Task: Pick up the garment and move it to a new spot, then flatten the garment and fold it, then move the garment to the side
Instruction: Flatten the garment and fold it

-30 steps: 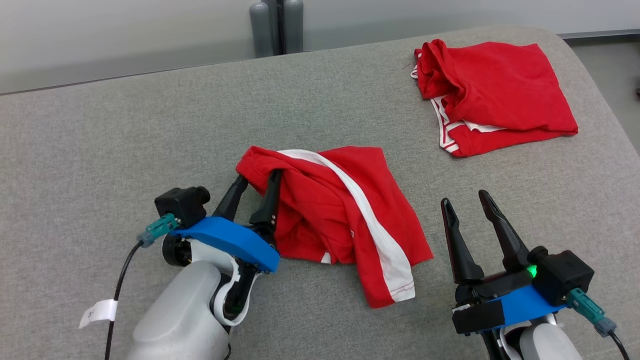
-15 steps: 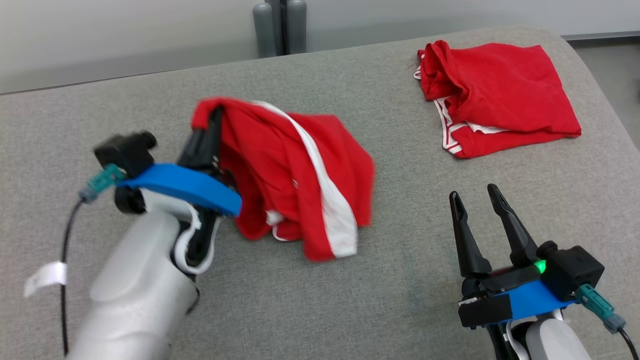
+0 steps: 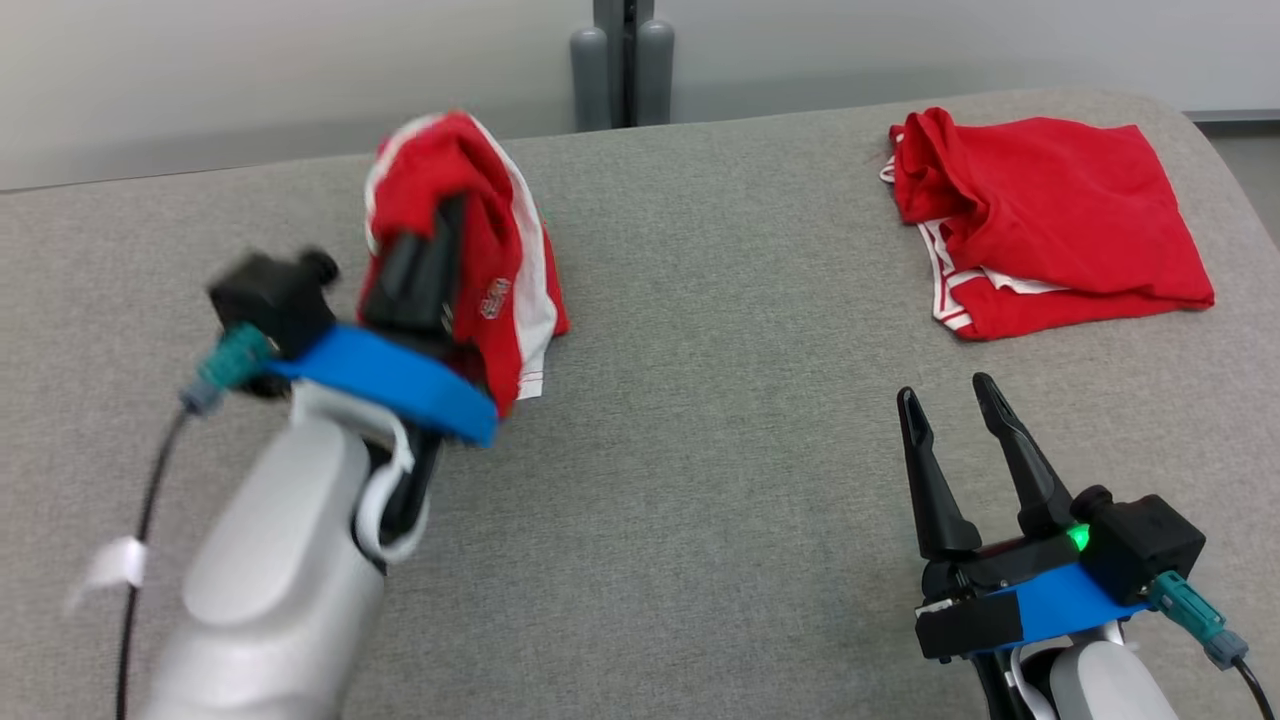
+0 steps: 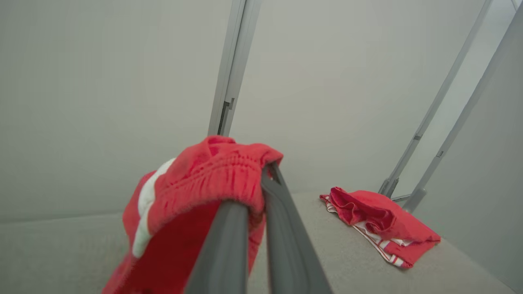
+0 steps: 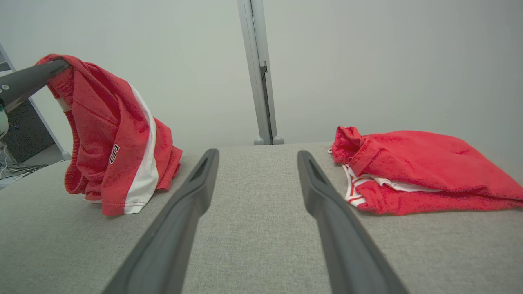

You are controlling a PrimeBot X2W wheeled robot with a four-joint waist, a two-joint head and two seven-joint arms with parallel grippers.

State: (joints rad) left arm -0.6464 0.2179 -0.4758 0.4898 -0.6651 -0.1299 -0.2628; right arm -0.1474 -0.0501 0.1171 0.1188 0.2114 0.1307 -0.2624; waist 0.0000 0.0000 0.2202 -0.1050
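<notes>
The garment (image 3: 490, 250) is a pair of red shorts with a white side stripe. It hangs from my left gripper (image 3: 445, 215), which is shut on its elastic waistband (image 4: 220, 171) and holds it up at the left of the grey cushion (image 3: 700, 380). Its lower hem (image 5: 122, 204) hangs at the cushion surface; whether it touches is unclear. My right gripper (image 3: 945, 400) stands open at the lower right, nothing between its fingers (image 5: 192, 192), well apart from the garment.
A second red garment (image 3: 1050, 225) with white trim lies folded at the cushion's far right. A grey metal post (image 3: 620, 60) rises behind the back edge. The cushion's right edge curves down near that pile.
My left gripper has shut on the garment's waistband and lifted it up and away, to the far left. The head camera has shifted a little. The right gripper has stayed still.
</notes>
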